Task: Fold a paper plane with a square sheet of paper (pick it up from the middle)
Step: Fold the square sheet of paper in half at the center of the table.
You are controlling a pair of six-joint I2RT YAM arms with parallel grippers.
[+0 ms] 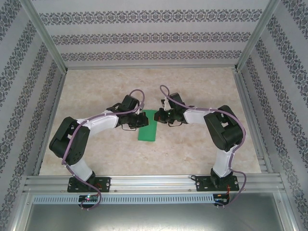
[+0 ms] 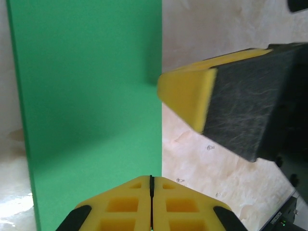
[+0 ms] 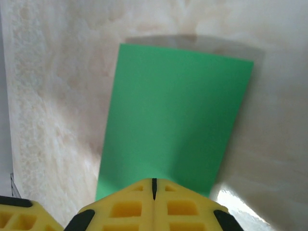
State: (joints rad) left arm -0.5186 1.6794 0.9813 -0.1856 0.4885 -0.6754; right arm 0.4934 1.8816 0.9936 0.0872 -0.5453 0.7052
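- Two grippers meet over the middle of the pale marbled table (image 1: pixel 202 91). The left gripper (image 1: pixel 139 120) reaches in from the left and the right gripper (image 1: pixel 161 115) from the right.
- Between them lies the thin bright green sheet of paper (image 1: pixel 148 131), flat on the table. It shows as a plain oblong with straight edges, longer from near to far than across.
- Seen from above, the left gripper covers the paper's far left corner, and the right gripper sits just beside its far right end.
- The left gripper's yellow fingers (image 2: pixel 120 207) are pressed together, with their tips over the paper close to one long edge. I cannot tell whether any paper is pinched between them.
- In the left wrist view, a yellow-faced, black-sided finger of the right gripper points at that same long edge, touching it or just beside it.
- The right gripper's fingers (image 3: pixel 125 209) are likewise closed tight, with their tips above one long edge of the paper and nothing visible between them.
- Grey floral-striped walls (image 1: pixel 144 38) enclose the table.
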